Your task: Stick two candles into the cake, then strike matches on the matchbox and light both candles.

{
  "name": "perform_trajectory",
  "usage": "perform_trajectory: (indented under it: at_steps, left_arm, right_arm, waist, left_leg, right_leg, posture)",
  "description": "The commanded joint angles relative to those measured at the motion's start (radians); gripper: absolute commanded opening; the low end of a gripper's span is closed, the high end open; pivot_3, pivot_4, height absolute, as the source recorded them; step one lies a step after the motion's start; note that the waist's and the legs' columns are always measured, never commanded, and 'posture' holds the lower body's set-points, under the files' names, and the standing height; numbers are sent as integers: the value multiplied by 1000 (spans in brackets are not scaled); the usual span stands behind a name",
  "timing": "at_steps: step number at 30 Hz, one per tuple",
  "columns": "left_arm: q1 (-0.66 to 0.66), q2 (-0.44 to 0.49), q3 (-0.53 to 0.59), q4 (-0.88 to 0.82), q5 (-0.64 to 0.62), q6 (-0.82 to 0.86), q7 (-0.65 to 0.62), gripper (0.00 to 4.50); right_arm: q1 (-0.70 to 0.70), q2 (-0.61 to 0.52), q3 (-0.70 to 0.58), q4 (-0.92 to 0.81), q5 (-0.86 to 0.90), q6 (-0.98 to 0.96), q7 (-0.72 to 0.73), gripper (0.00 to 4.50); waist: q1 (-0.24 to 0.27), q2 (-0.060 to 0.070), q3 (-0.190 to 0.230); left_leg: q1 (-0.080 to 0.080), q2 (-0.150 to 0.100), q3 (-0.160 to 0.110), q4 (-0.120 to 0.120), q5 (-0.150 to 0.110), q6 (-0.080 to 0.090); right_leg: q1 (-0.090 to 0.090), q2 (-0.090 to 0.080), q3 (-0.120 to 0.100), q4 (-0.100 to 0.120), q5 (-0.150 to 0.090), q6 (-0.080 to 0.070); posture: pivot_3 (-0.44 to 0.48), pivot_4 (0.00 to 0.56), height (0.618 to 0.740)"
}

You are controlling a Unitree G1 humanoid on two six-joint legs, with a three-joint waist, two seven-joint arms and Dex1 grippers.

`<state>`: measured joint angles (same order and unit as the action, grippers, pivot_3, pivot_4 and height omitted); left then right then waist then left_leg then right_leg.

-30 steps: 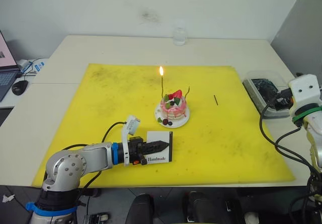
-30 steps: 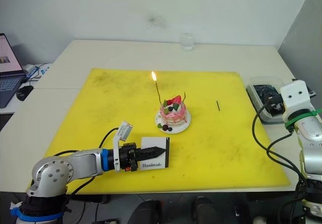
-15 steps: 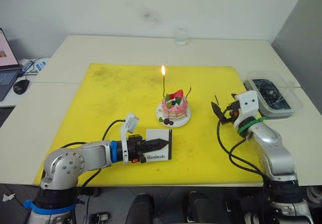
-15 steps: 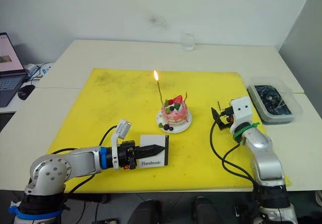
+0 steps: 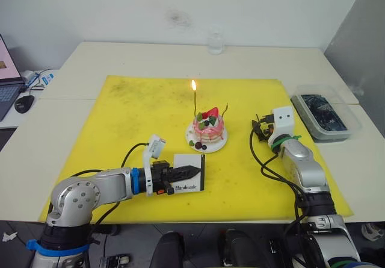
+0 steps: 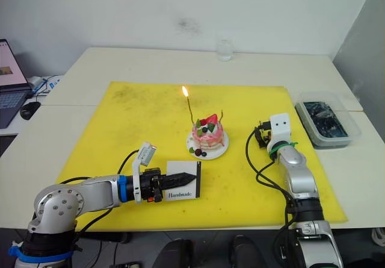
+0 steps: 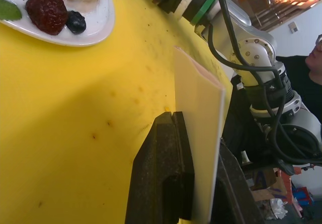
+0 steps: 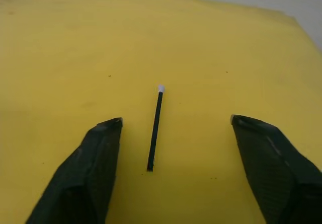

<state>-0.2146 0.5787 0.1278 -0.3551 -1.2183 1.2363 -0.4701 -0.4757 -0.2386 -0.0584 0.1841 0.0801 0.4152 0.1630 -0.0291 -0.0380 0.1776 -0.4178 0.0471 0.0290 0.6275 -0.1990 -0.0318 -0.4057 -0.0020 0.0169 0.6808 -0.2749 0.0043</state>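
We see a yellow mat (image 5: 132,129) on a pale table (image 5: 120,57), a clear bin (image 5: 325,114), a glass (image 5: 215,42), and a mouse (image 5: 24,103).

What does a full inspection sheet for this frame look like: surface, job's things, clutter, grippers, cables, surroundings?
Surface: yellow mat on a pale table, scuffed toward the far side.
Job's things: cake on its plate, mid-mat; lit candle and unlit candle stand in it; matchbox held on edge; match flat on the mat.
Clutter: clear tub of dark parts, glass at the far edge.
Grippers: left gripper shut on the matchbox; right gripper open, astride the match.
Cables: black leads loop along both arms.
Surroundings: laptop and mouse at left, white wall behind.
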Motion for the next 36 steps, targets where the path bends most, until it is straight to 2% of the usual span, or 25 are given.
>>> perform_trajectory:
  at_steps: [1, 7, 13, 20, 24, 28, 32, 36]
  left_arm:
    - [-15, 7, 15, -16, -17, -8, -7, 0]
    - [-5, 4, 12, -25, -15, -12, -6, 0]
    - [4, 4, 10, -34, -15, -15, -8, 0]
    - [3, 1, 7, -36, -21, -12, -5, 0]
    - [-10, -3, 0, -23, -19, -10, -10, 0]
    - [-27, -7, -9, -12, -28, 1, -17, 0]
    - [-36, -5, -18, -7, -32, 10, -24, 0]
    - [-53, -5, -29, 3, -28, 12, -31, 0]
  right_arm:
    - [-19, 1, -25, -14, 3, 33, -24, 2181]
    - [-2, -3, -5, -67, 1, 66, -8, 32]
    - [29, 1, -1, -179, 18, 128, 10, 32]
    - [93, -58, 10, -507, 64, 305, 79, 32]
    - [219, -147, -14, -762, 129, 466, 140, 32]
    - [421, -210, -39, -996, 212, 542, 207, 32]
    - [577, -220, -17, -1070, 223, 496, 219, 32]
    - [681, -202, 29, -1033, 198, 387, 215, 32]
  waist:
    - [0, 0, 0]
    - [0, 0, 0]
    - [0, 0, 0]
    - [1, 0, 0]
    - [4, 0, 0]
    - [5, 0, 0]
    - [-1, 0, 0]
    - [-1, 0, 0]
  left_leg:
    - [0, 0, 0, 0, 0, 0]
    - [0, 0, 0, 0, 0, 0]
    - [0, 0, 0, 0, 0, 0]
    - [-1, 0, 0, 0, 0, 0]
    - [-1, 0, -1, -1, 0, 0]
    - [-1, 0, -1, -1, 0, 0]
    - [0, 1, 0, -1, 0, 0]
    - [1, 1, 0, 0, 0, 0]
  right_leg:
    - [0, 0, 0, 0, 0, 0]
    - [0, 0, 0, 0, 0, 0]
    - [0, 0, 0, 0, 0, 0]
    - [0, 0, 0, 0, 0, 0]
    - [0, -1, -1, -1, 0, 0]
    - [0, -1, -1, -1, 0, 0]
    - [0, -1, -1, -1, 0, 0]
    - [0, -1, -1, -1, -1, 0]
  posture:
    - [0, 150, 740]
    - [0, 150, 740]
    - [0, 150, 740]
    - [0, 150, 740]
    - [0, 150, 740]
    - [0, 150, 740]
    - [0, 150, 740]
    - [0, 150, 740]
